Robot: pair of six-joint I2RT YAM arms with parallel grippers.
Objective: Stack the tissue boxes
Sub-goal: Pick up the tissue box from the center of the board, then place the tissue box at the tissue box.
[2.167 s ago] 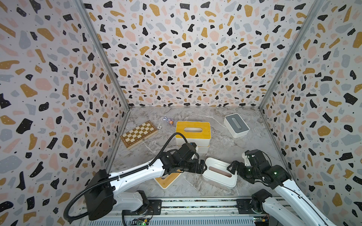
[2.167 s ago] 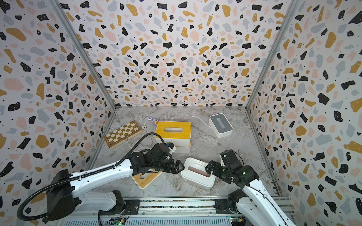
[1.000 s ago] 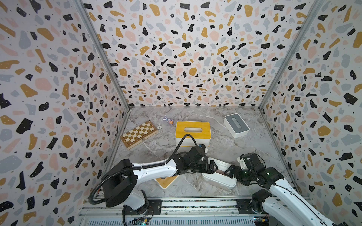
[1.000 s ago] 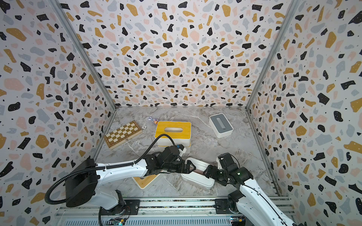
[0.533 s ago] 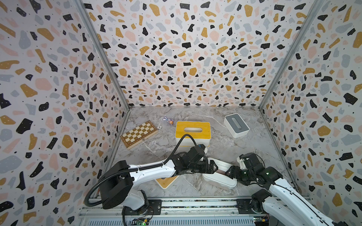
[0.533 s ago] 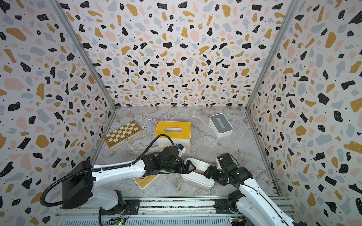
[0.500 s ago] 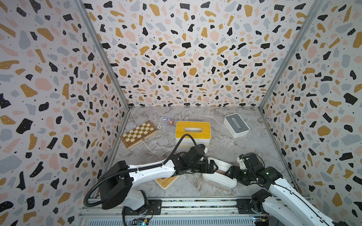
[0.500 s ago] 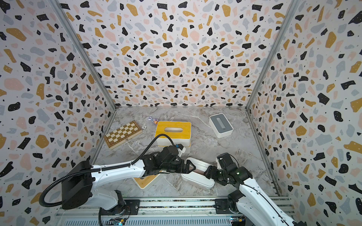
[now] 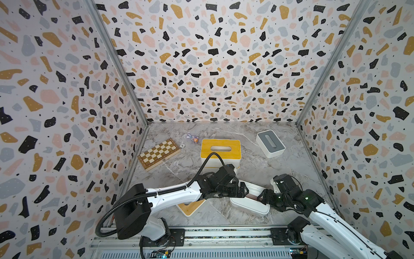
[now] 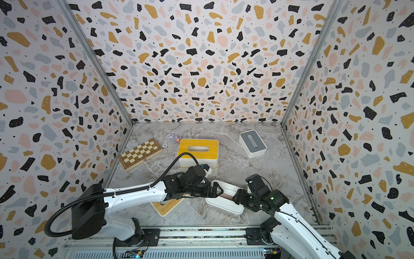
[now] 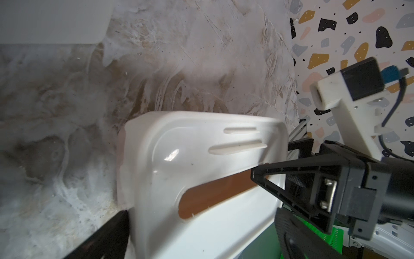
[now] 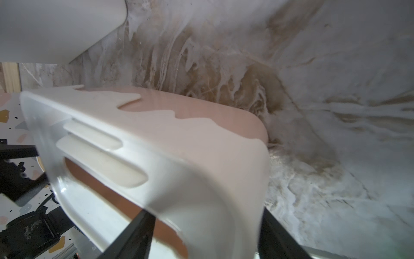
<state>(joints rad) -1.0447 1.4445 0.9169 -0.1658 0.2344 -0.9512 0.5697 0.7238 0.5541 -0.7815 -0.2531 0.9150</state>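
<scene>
The white tissue box with pink sides lies at the front, tilted. My left gripper is shut across its left end. My right gripper is shut on its right end, one finger on the lid by the brown slot, the other on the outer wall. A yellow-lidded box sits on another box at mid-table. The grey-lidded box stands at the back right. A light wood-lidded box lies partly hidden under my left arm.
A folded chessboard lies at the back left, with a small toy and a small round piece between it and the stack. Terrazzo-patterned walls close in three sides; a metal rail runs along the front.
My left gripper has moved right onto the white box's left end. Over the last second the right jaws have narrowed around the box's right end. The other boxes have not moved.
</scene>
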